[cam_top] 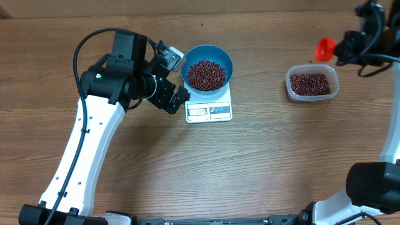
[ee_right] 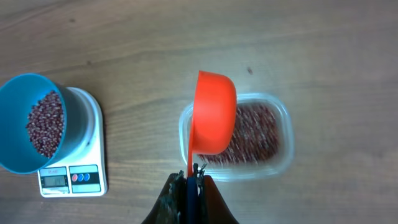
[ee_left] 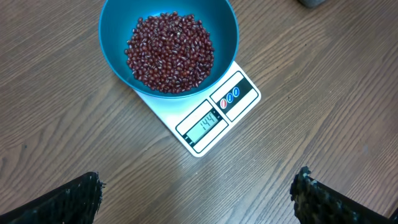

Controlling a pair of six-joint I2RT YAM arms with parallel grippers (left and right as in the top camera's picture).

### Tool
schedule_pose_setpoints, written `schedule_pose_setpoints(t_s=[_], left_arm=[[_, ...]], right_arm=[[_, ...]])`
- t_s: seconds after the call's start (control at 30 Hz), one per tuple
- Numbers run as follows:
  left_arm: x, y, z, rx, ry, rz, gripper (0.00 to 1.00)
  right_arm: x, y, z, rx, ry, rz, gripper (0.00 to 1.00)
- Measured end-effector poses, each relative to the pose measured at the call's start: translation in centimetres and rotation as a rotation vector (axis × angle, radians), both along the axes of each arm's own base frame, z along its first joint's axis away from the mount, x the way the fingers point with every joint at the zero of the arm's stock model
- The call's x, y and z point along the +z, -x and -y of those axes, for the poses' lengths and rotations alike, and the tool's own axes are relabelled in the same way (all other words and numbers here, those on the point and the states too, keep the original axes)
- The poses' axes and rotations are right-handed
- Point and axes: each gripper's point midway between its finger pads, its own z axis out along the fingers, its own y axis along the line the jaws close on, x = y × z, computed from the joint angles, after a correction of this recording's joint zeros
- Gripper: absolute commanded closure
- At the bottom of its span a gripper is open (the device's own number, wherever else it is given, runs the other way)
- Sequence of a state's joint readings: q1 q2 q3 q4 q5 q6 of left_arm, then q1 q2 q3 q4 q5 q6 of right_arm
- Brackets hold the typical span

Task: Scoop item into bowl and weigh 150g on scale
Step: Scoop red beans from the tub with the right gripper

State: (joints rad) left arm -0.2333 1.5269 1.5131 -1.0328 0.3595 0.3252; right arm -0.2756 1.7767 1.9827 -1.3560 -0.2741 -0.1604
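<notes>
Dark red-brown beans (ee_left: 169, 53) lay in the round blue bowl (ee_left: 118, 25) on the white scale (ee_left: 214, 134).
Left tool (ee_left: 198, 188) gaped apart; right tool (ee_right: 189, 177) clamped an orange plastic scoop (ee_right: 214, 112) near a clear tub (ee_right: 277, 134).

Table (cam_top: 281, 162) of brown wood grain, matt. Bowl (ee_left: 225, 31) — smooth blue plastic with a soft sheen. Scale (ee_left: 214, 115): smooth white plastic. Beans (ee_left: 169, 53) look glossy-skinned. Tub (ee_right: 285, 115) is clear plastic; scoop (ee_right: 214, 115) glossy orange plastic. Pads (ee_left: 74, 199) of the left hand (ee_left: 198, 199) — black, rough-textured.
</notes>
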Motion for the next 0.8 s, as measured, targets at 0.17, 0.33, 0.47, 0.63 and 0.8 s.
schedule_pose_setpoints(t_s=[0.17,0.33,0.47,0.63,0.8], left_arm=[[0.0,0.0,0.0,0.000,0.000,0.000,0.00],[0.0,0.0,0.0,0.000,0.000,0.000,0.00],[0.0,0.0,0.0,0.000,0.000,0.000,0.00],[0.0,0.0,0.0,0.000,0.000,0.000,0.01],[0.0,0.0,0.0,0.000,0.000,0.000,0.00]], right_arm=[[-1.5,0.4,0.9,-0.036,-0.024,-0.057,0.96],[-5.0,0.4,0.7,-0.042,-0.060,-0.148,0.96],[-8.0,0.1,0.9,-0.045,-0.076,-0.199,0.96],[-10.9,0.0,0.9,-0.046,-0.091,-0.250,0.96],[-13.1,-0.4,1.0,-0.047,-0.100,-0.278,0.96]])
